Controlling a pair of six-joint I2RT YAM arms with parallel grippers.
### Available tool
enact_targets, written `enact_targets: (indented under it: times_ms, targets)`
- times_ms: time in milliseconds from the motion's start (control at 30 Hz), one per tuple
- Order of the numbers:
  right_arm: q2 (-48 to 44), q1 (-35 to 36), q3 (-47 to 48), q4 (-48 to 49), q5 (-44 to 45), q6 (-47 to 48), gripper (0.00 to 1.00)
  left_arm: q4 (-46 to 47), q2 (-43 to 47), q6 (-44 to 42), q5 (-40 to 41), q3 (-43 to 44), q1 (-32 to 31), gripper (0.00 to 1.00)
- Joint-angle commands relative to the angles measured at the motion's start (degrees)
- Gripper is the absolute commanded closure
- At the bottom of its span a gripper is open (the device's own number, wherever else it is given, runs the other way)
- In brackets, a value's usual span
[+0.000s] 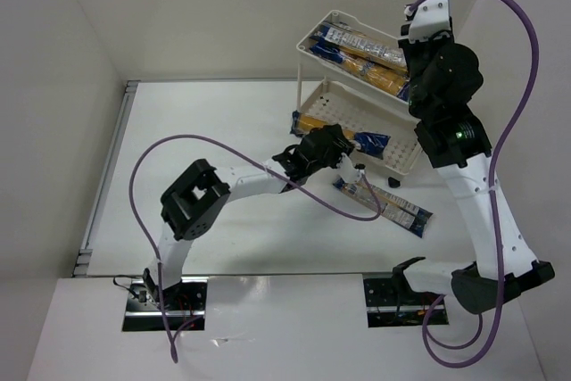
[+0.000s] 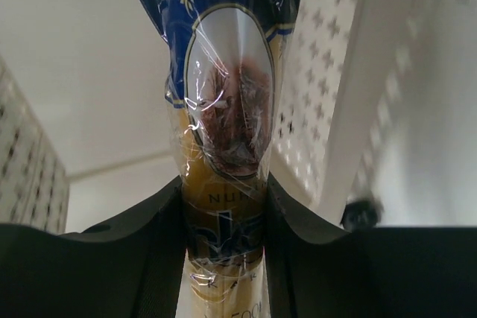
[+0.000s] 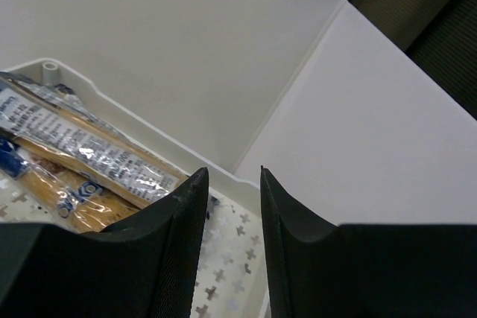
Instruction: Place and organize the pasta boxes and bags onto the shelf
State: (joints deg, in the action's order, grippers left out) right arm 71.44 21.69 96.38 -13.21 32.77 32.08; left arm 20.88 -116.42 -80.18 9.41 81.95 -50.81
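Gripping a pasta packet (image 2: 227,94) at its clear middle, the left gripper (image 2: 223,188) is clamped tight, one finger on each side. The packet's blue end points away from the wrist camera, just beside a perforated wall of the shelf (image 2: 320,72). From the top view, the left gripper (image 1: 346,163) sits at the near edge of the shelf's lower tray (image 1: 403,165), with the packet's blue end (image 1: 370,142) over that tray.

The held packet's other dark end is at the left end of the lower tray, poking past the rim. The upper tray (image 1: 357,21) holds several packets (image 1: 361,51) lying side by side lengthwise. One more packet (image 1: 385,205) lies flat on the table (image 1: 223,113), just in front of the shelf, near a wheel (image 1: 393,182).

The right arm (image 1: 446,86) is raised over the right end of the upper tray. The right gripper (image 3: 232,176) has its jaws nearly closed, with a slim gap and nothing between them. Below it are the tray's rim (image 3: 149,123) and the packets (image 3: 82,150) inside; the fingers are not touching them.
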Motion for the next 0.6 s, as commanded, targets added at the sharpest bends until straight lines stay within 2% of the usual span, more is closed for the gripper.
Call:
enact_targets:
  times_ms: [0,33,133,200,300,433,500,533,567]
  targets:
    - [-2.53,-1.74,-1.46,3.11,0.71,0.18,0.6,12.25,-2.83,-3.93,-5.45,10.66,0.18,0.88]
    - [-2.53,-1.74,-2.33,3.11,0.71,0.18,0.6,11.47,-4.06,-3.06,-5.45,16.34,0.18,0.86]
    - [-3.76,-2.79,-3.91,3.11,0.71,0.18,0.59,7.08,-8.29,-1.65,-6.24,23.59,0.71,0.8]
    - [-4.47,-2.8,-4.61,3.11,0.71,0.71,0.58,7.06,-9.35,-3.13,-8.26,25.27,1.4,0.6]
    - [-5.96,-3.41,-6.81,4.77,0.1,2.28,0.56,5.06,-10.58,-3.14,-9.76,27.54,1.94,0.4]
    - [-7.19,-3.41,-8.14,5.39,0.1,2.29,0.52,2.41,-10.67,-4.36,-11.61,25.73,3.26,0.26]
    - [-7.72,-3.94,-9.27,5.91,-1.22,2.91,0.51,3.37,-10.05,-4.37,-12.31,23.43,3.78,0.07]
    - [-7.72,-3.94,-9.28,5.92,-1.22,2.91,0.51,3.37,-10.05,-3.76,-12.31,23.43,3.78,0.02]
    - [-7.72,-3.94,-9.28,5.92,-1.22,2.91,0.49,3.37,-10.05,-3.06,-11.7,23.43,3.78,0.0]
